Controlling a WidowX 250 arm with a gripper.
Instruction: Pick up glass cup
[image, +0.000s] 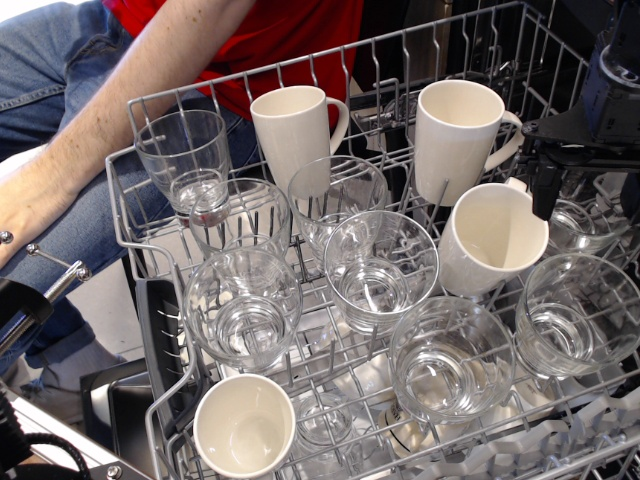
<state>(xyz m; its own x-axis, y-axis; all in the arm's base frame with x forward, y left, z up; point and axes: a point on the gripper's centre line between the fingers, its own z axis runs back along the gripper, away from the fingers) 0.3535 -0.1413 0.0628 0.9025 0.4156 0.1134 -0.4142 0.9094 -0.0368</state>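
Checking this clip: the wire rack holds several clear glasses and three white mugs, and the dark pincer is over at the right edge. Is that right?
Not quite: there are four white mugs, not three. The observation image shows two upright at the back, one tilted at right and one at the front. The glasses, rack and pincer are as stated.

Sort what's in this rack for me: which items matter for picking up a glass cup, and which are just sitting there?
Job:
- glass cups, short wide clear tumblers, e.g.
- tool at upper right; its jaw is open

Just there:
- white mugs
- taller tapered glass
- wire rack
- person's arm
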